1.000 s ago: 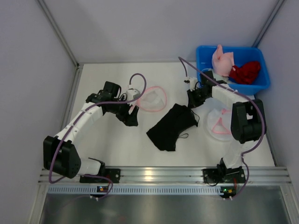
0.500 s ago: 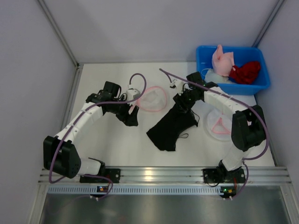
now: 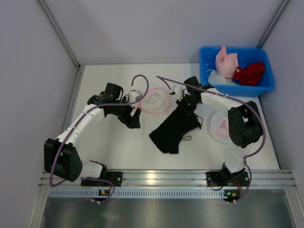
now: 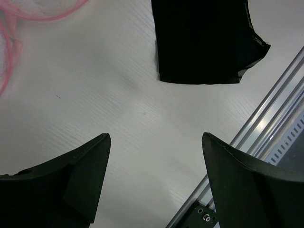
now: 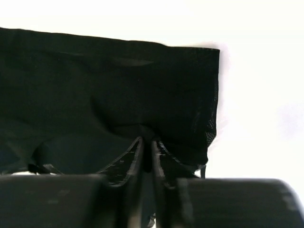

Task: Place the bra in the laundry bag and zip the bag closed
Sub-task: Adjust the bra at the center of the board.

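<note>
Over at the left, the left gripper (image 3: 132,118) hangs above the matte white table (image 3: 109,147). Its two blunt black fingers (image 4: 71,183) are spread wide, with only bare tabletop between them. Just at its 1 o'clock lies the laundry bag (image 3: 155,100), a flat, rounded pouch of thin white mesh edged in pink piping.

In the middle of the table sprawls the black bra (image 3: 174,126), soft dark fabric spread nearly flat on a long diagonal. It is outside the bag, at the bag's 5 o'clock. The right gripper (image 3: 183,103) sits on the bra's upper end, its fingers pinched almost together on a fold of the cloth.

At the table's 3 o'clock lies a second mesh bag (image 3: 221,124). At 1 o'clock a glossy blue plastic bin (image 3: 242,48) holds a pink garment (image 3: 226,60) and a red garment (image 3: 250,72).

The right wrist view gives what the overhead cannot: a fine net weave along the bra's edge, and cloth bunched up at the fingertips. The left wrist view shows the bra's straight-cut lower edge, the ribbed aluminium rail (image 4: 280,95) at 3 o'clock, and a loop of pink piping at 11 o'clock.
</note>
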Robot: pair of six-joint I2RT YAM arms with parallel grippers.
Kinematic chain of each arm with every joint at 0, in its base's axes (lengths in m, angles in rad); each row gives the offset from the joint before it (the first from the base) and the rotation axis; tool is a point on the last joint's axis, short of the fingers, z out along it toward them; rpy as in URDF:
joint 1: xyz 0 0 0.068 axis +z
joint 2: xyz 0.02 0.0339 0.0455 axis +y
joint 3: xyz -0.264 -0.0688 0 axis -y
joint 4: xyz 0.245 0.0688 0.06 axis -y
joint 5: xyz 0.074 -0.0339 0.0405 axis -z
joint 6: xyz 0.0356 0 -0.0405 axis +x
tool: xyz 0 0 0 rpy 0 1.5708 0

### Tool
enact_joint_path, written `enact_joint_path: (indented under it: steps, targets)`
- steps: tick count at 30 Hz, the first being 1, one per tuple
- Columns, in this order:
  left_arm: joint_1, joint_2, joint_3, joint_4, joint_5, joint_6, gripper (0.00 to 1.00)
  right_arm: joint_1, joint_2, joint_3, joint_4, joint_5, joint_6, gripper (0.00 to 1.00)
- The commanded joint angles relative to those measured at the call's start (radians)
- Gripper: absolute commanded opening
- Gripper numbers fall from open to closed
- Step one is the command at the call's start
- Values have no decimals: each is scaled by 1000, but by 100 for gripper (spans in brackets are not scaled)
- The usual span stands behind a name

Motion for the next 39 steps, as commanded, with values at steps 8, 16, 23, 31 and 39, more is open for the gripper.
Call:
enact_joint_path:
  steps: [8,16,23,31,39]
  targets:
    - [0,-28,16,30,-16,-10,84,18,-167,147,-122,-43,49,0]
    - [7,-40,4,50,-10,-45,84,103,-286,115,-197,-101,101,0]
    - [19,-46,3,53,-1,-62,84,216,-339,37,-202,-128,178,0]
    - [30,-66,-27,56,27,-64,84,244,-351,-139,-104,-52,187,0]
    - [28,-103,-80,56,61,-47,84,242,-233,-228,37,-93,204,0]
